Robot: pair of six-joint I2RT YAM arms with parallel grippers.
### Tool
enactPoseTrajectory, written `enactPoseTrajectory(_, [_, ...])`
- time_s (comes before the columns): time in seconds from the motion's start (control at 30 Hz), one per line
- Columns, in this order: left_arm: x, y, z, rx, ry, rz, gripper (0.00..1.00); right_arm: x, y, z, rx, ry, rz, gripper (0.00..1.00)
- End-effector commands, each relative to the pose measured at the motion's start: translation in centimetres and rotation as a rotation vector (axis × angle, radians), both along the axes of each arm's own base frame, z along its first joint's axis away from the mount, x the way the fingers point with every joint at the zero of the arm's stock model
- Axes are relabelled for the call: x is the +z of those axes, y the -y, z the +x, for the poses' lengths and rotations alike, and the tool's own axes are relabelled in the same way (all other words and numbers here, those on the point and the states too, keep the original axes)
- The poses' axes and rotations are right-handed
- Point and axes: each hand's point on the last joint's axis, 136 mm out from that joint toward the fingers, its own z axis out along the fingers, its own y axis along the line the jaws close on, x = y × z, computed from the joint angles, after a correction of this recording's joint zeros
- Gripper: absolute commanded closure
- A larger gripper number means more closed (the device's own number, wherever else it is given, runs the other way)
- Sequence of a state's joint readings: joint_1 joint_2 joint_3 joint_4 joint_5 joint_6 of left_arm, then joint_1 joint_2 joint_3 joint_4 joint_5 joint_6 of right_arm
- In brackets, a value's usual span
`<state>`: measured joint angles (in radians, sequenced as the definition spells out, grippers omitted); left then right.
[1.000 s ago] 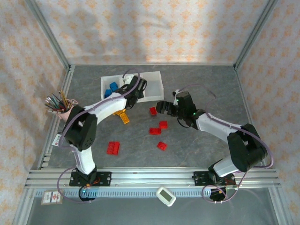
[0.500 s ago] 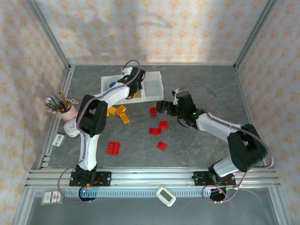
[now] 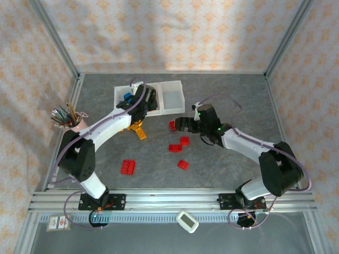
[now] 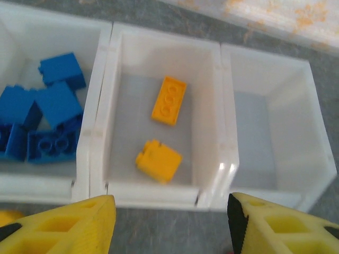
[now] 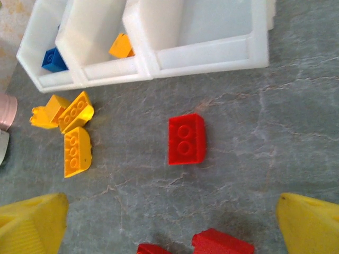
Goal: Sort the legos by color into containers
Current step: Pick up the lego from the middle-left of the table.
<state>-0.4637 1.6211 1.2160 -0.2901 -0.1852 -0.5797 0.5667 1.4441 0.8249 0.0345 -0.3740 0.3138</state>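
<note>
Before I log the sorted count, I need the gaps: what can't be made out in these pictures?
Top external: the left arm covers the middle bin and some loose yellow bricks.
Left wrist: the blue bricks run off the left edge, so no sure count.
Right wrist: two red bricks are cut by the bottom edge, the pink cup by the left.

A: Where's the tray (image 3: 179,84)?
B: Back part of the table (image 3: 238,95). Left bin (image 4: 32,185) holds a heap of bricks (image 4: 42,116), middle bin (image 4: 153,194) holds two bricks (image 4: 168,100).
A: Loose ones?
B: Cluster (image 5: 77,114) before the left bins, single brick (image 5: 186,139) before the right bin (image 5: 212,53), more bricks (image 3: 175,147) nearer the arms. Pencil cup (image 3: 74,124) left of the tray.
</note>
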Motion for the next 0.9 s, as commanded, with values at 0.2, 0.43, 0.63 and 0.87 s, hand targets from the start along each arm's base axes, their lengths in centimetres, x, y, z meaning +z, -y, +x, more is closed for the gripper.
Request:
enactPoseTrajectory(0.2, [-4.4,-1.7,-7.2,0.047,-0.090,-0.048,0.36,-0.5,-3.8,-3.6,0.129,0.030,0.002,0.00])
enactPoseTrajectory(0.43, [-8.8,-2.2,-9.5,0.091,-0.169,-0.077,0.32,-2.6,-5.3,-4.7,0.158,-0.005,-0.015,0.00])
enactPoseTrajectory(0.63, [-10.9,-2.1,-8.9,0.121,-0.196,-0.073,0.27,-2.6,-5.0,-4.2,0.142,0.016,-0.036,0.00])
enactPoseTrajectory(0.87, [-12.6,-1.9,-7.9,0.129,-0.218,-0.037,0.31,-3.0,-4.7,-4.1,0.138,0.019,-0.061,0.00])
